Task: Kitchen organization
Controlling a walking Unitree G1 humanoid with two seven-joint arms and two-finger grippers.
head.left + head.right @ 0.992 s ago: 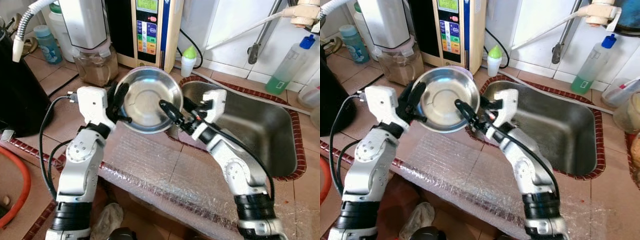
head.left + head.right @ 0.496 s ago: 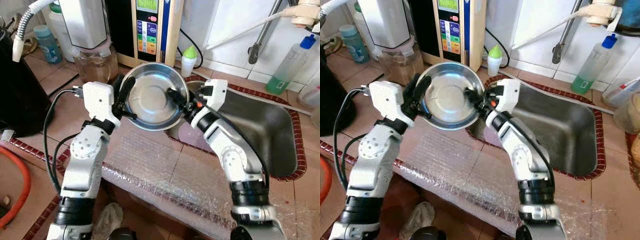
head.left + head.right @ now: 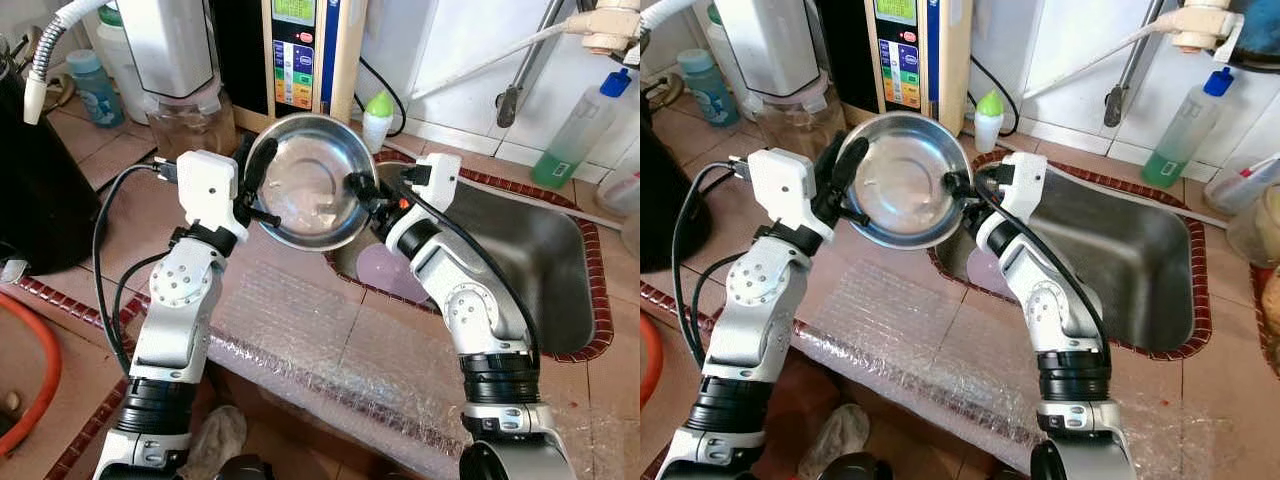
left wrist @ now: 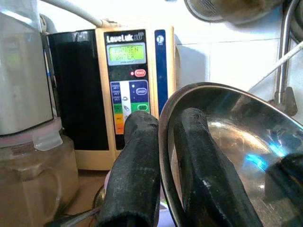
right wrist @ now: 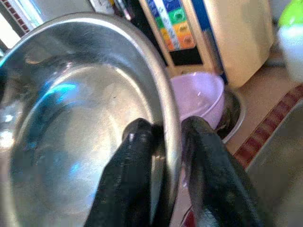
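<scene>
A round steel bowl (image 3: 310, 185) hangs tilted above the counter, its hollow facing me, in front of the water ioniser (image 3: 300, 50). My left gripper (image 3: 252, 185) is shut on the bowl's left rim; in the left wrist view its fingers (image 4: 135, 165) pinch the rim of the bowl (image 4: 236, 142), one on each side. My right gripper (image 3: 358, 190) is shut on the right rim, and the right wrist view shows its fingers (image 5: 137, 156) straddling the edge of the bowl (image 5: 80, 118). A pink bowl (image 5: 199, 94) sits on the counter behind.
A steel sink (image 3: 520, 250) lies to the right with a pink plate (image 3: 385, 272) in its near-left corner. A blender jar (image 3: 190, 120), a green-capped bottle (image 3: 377, 120) and a spray bottle (image 3: 580, 130) stand along the back. Bubble wrap (image 3: 330, 340) covers the counter's front.
My right gripper moved from across the bowl's face to its right rim and closed on it. The bowl stayed at about the same height.
</scene>
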